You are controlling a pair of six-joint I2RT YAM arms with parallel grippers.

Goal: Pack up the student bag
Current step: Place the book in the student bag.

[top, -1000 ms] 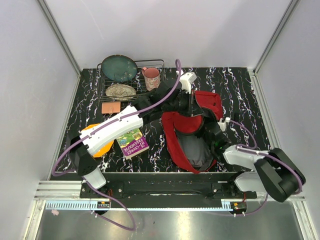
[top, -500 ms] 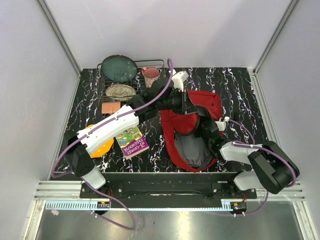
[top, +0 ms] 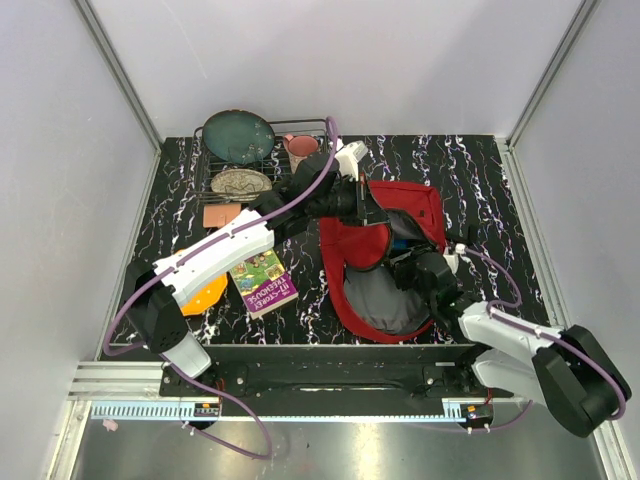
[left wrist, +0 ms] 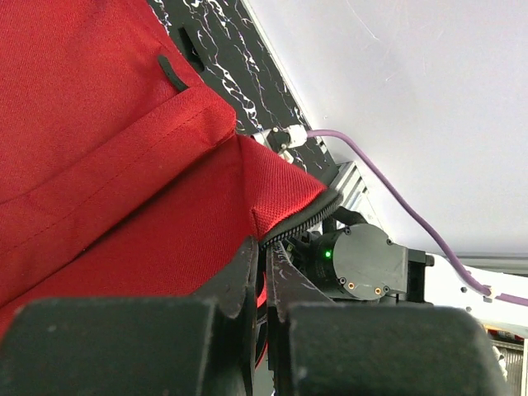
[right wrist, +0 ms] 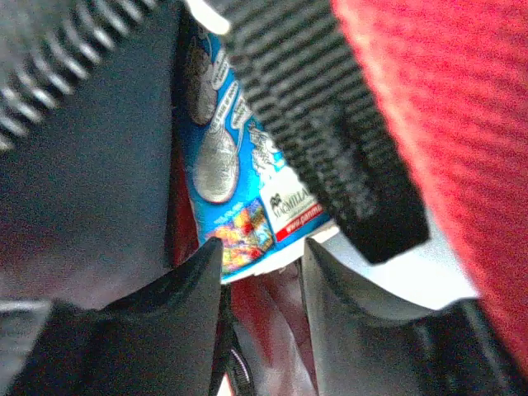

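A dark-red student bag lies unzipped on the black marbled tabletop, right of centre, with its grey lining showing toward the near edge. The left arm reaches across from the left, its jaws closed tight on the bag's zip edge at the far side of the opening. The right arm has its jaws parted inside the opening, with a blue printed book just in front of their tips.
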